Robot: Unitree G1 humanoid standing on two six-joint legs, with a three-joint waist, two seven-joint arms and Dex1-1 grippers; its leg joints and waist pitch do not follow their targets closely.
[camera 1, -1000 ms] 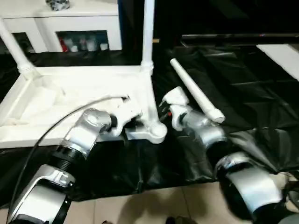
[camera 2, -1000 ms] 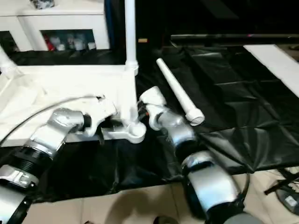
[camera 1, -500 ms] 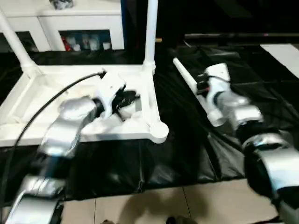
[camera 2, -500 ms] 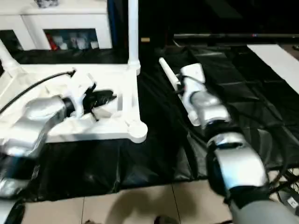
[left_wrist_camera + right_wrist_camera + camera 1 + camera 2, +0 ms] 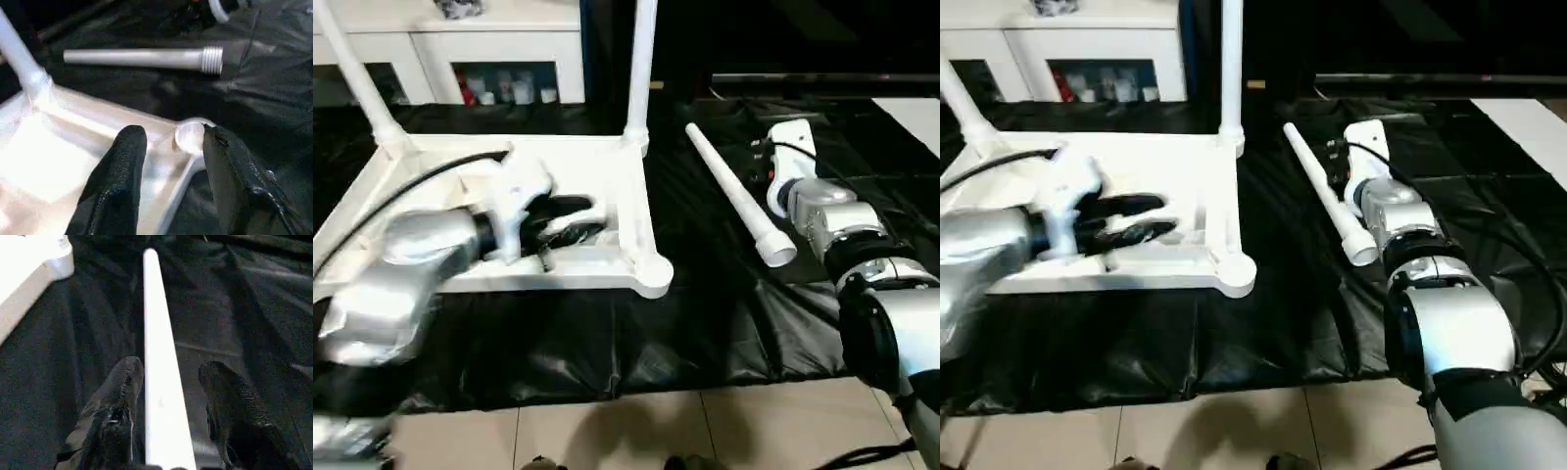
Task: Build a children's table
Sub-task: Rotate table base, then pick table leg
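Observation:
The white tabletop [image 5: 607, 166] lies upside down on the black sheet. One tube leg [image 5: 641, 69] stands in its far right socket, and another leg [image 5: 352, 78] leans in the far left socket. The near right corner socket [image 5: 190, 137] holds nothing. My left gripper [image 5: 171, 134] hovers open over the ribbed underside, near that corner. A loose leg [image 5: 734, 196] lies on the sheet right of the tabletop. My right gripper [image 5: 171, 366] is open, with one finger on each side of this leg [image 5: 159, 357], towards its thin end.
A white cabinet with glass doors [image 5: 499, 49] stands behind the tabletop. The black sheet [image 5: 705, 323] ends at a tiled floor [image 5: 656, 431] in front. A white board [image 5: 911, 113] lies at the far right. A black cable [image 5: 411, 186] loops over my left arm.
My right gripper left the near right corner socket and moved right and away to straddle the loose leg. My left gripper drew back from that corner over the tabletop's underside.

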